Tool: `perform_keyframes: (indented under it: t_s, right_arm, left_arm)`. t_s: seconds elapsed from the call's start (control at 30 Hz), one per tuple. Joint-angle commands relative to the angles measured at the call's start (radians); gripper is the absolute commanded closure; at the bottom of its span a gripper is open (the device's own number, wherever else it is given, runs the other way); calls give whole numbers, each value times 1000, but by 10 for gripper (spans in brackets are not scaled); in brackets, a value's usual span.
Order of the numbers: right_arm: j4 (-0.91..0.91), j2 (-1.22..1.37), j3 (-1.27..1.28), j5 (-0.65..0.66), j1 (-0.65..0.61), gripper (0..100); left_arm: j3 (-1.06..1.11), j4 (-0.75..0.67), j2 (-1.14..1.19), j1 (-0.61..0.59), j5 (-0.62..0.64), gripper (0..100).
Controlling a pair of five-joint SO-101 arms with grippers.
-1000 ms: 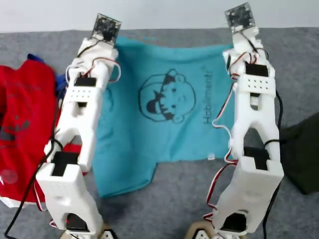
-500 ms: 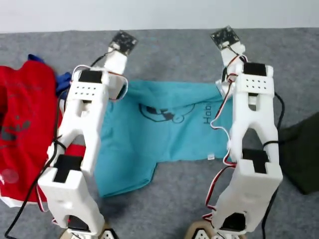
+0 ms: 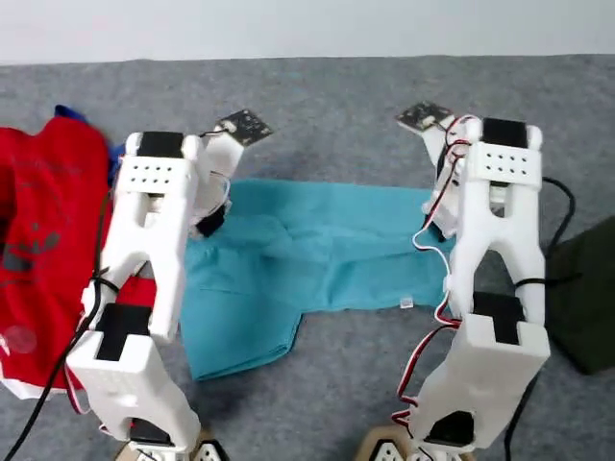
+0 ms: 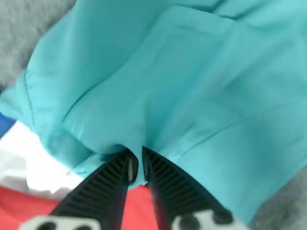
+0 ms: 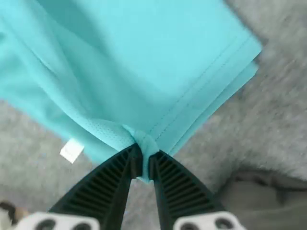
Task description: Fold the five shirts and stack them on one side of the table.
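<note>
We judge the task early: there is no folded stack, and the teal shirt [image 3: 327, 254] is only mid-fold. It lies mid-table on the grey table cover [image 3: 327, 106] between the two arms, doubled over into a wide band. One sleeve [image 3: 240, 336] pokes out toward the arm bases on the left side. The left gripper [image 4: 136, 165] is clamped on a bunched teal edge. The right gripper [image 5: 141, 160] pinches a doubled, stitched hem near a small white tag [image 5: 72, 151]. The fabric looks thin, limp and wrinkly. The red shirt [image 3: 43, 211] sits crumpled and unfolded at the left, meeting the teal edge. A bit of blue cloth [image 3: 67, 113] peeks out behind it, and a dark garment [image 3: 586, 298] lies at the right edge. We can't count all five shirts.
</note>
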Motion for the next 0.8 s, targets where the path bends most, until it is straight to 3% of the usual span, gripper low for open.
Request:
perform_keyframes:
  t_s: [0.0, 0.57, 0.77]
  right_arm:
    - [61, -65, 3, 43, 28, 987]
    - [33, -68, 193, 55, 48, 986]
    - [48, -76, 167, 52, 47, 845]
  left_arm:
    - [-31, 87, -58, -25, -78, 998]
    - [120, 94, -63, -18, -126, 998]
    - [90, 81, -66, -25, -123, 876]
